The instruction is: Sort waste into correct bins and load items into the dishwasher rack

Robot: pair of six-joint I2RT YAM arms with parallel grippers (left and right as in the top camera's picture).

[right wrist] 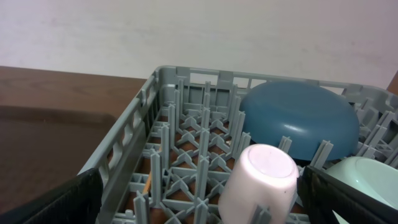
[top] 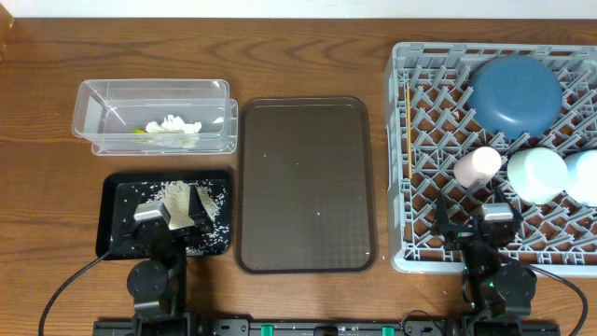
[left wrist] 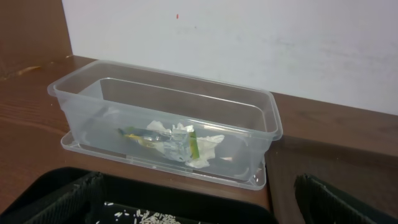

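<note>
Seemingly nothing lies loose on the table (top: 47, 196): the heap of white rice grains (top: 216, 198) sits in the shallow black rectangular tray (top: 114, 191), just toward 1 o'clock of the left gripper (top: 179, 207), whose jaws stand apart and empty. The small pink cup (top: 478, 166) lies in the large grey plastic dishwasher rack (top: 399, 245) at 12 o'clock of the right gripper (top: 476, 224), jaws likewise apart, nearer that arm.

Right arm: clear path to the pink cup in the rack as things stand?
Probably yes. The right end effector is open and faces the pink cup, tipped in the rack; no dish stands between them. The mint bowl beside it may crowd one finger.
</note>
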